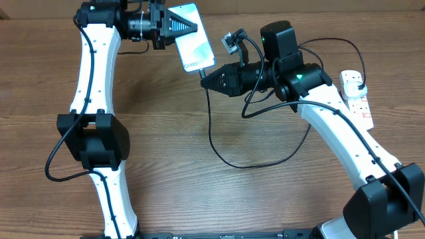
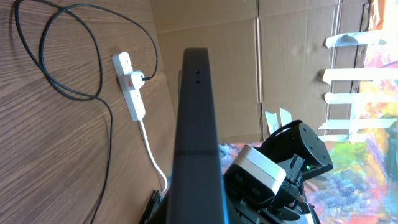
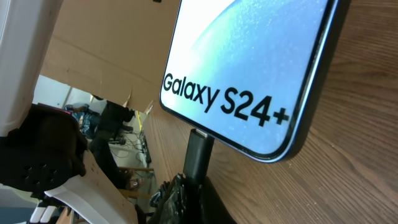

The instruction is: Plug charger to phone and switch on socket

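Observation:
The phone with a light-blue "Galaxy S24+" screen is held tilted above the table by my left gripper, which is shut on its upper end. In the left wrist view the phone shows edge-on as a dark slab. My right gripper is shut on the charger's black connector tip, which touches the phone's bottom edge. The black charger cable loops over the table to its plug in the white socket at the right, also seen in the left wrist view.
The socket's thick white cord runs off along the table edge. Cardboard boxes stand beyond the table. Both white arms cross the table's left and right sides.

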